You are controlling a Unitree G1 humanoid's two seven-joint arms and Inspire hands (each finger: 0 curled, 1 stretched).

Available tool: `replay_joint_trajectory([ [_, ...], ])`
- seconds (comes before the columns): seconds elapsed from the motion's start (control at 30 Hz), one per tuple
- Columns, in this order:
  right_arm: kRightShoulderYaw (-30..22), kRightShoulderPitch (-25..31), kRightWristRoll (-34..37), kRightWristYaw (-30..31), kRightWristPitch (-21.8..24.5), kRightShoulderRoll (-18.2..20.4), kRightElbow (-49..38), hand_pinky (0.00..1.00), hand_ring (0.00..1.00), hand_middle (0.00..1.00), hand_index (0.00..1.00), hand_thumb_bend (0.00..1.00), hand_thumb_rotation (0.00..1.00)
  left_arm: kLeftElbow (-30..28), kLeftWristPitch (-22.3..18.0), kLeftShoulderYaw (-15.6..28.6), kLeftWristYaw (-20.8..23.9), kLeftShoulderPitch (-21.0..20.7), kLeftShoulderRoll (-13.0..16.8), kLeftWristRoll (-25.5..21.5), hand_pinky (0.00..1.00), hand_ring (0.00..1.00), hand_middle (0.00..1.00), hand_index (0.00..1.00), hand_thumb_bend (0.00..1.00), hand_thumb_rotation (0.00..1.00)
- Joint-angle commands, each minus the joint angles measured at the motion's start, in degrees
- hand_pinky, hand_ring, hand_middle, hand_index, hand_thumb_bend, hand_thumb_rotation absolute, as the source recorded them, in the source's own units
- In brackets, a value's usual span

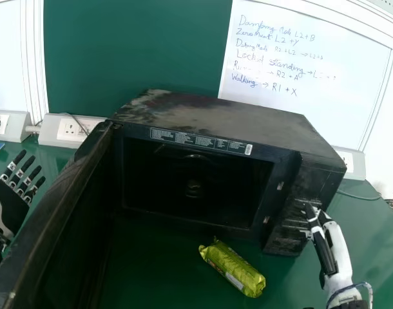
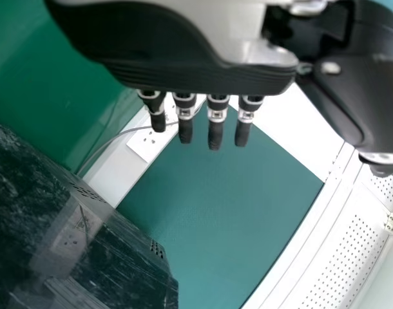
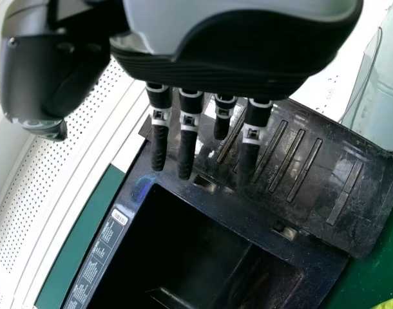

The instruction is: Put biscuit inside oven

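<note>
While the green tabletop (image 1: 373,228) carries the black microwave oven (image 1: 235,122), a green board (image 1: 132,51) stands behind this oven, and a whiteboard (image 1: 335,116) with handwriting is behind it to the right. The oven's door (image 1: 60,196) is swung wide, reaching forward from the oven's left side. To the left of the oven, beyond this door, is the left hand (image 1: 9,209), whose fingers are straight and spread apart. At the right front of the oven, close before its control panel (image 3: 293,161), is the right hand (image 1: 338,248); its fingers are also extended, with gaps between them, and whether they touch the panel I cannot tell. The shiny green biscuit packet (image 1: 232,267) lies slantwise on the tabletop, outside the oven, just in front of its opening.
</note>
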Motion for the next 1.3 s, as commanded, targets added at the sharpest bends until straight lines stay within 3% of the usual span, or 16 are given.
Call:
replay_joint_trajectory([
  [0.0, -0.3, 0.1, 0.6, 0.4, 0.3, -0.5, -0.7, 0.60, 0.70, 0.76, 0.77, 0.78, 0.37, -0.1, -0.1, 0.3, -0.5, 0.1, 0.6, 0.1, 1.00, 1.00, 1.00, 0.98, 0.38, 0.20],
  [0.23, -0.2, 0.2, 0.7, 0.8, 0.3, -0.7, -1.0, 0.57, 0.69, 0.76, 0.77, 0.78, 0.33, -0.2, -0.1, 0.2, -0.3, 0.1, 0.6, 0.4, 1.00, 1.00, 1.00, 0.98, 0.38, 0.21],
  [0.5, 2.3, 1.0, -3.9, 0.8, 2.5, -2.4, -4.4, 0.71, 0.77, 0.79, 0.79, 0.84, 0.27, -0.4, -0.2, 0.3, -0.8, 0.3, 0.7, 0.2, 1.00, 1.00, 1.00, 1.00, 0.37, 0.20],
  [0.6, 4.8, 1.3, -9.2, 1.2, 4.5, -4.7, -7.0, 0.73, 0.79, 0.81, 0.81, 0.87, 0.27, -0.3, -0.2, 0.2, -1.0, 0.3, 0.7, 0.4, 1.00, 1.00, 1.00, 0.99, 0.38, 0.21],
  [0.73, 8.2, 1.5, -17.6, 1.9, 5.5, -7.7, -9.1, 0.75, 0.80, 0.81, 0.82, 0.91, 0.36, -0.8, -0.2, 0.1, -0.7, 0.4, 0.5, 0.3, 1.00, 1.00, 1.00, 0.99, 0.37, 0.21],
  [0.83, 10.4, 0.9, -21.5, 3.5, 8.4, -8.7, -11.0, 0.73, 0.81, 0.83, 0.84, 0.92, 0.33, -0.8, -0.2, 0.2, -0.6, 0.4, 0.4, -0.2, 1.00, 1.00, 1.00, 1.00, 0.38, 0.20],
  [0.97, 14.7, 0.0, -30.8, 6.7, 10.6, -11.5, -13.2, 0.72, 0.82, 0.84, 0.85, 0.94, 0.37, -0.9, -0.2, 0.1, -0.5, 0.5, 0.4, 0.1, 1.00, 1.00, 1.00, 0.99, 0.39, 0.20],
  [1.07, 16.5, -0.9, -34.4, 8.7, 11.5, -11.6, -13.8, 0.70, 0.83, 0.84, 0.85, 0.95, 0.37, -0.8, -0.4, 0.1, -0.9, 0.5, 0.3, 0.0, 1.00, 1.00, 1.00, 1.00, 0.38, 0.21],
  [1.27, 18.0, -2.6, -38.4, 14.5, 14.9, -12.0, -15.3, 0.74, 0.88, 0.88, 0.89, 0.99, 0.38, -0.7, -0.2, 0.1, 0.0, 0.1, 0.3, -0.7, 1.00, 1.00, 1.00, 0.99, 0.38, 0.20],
])
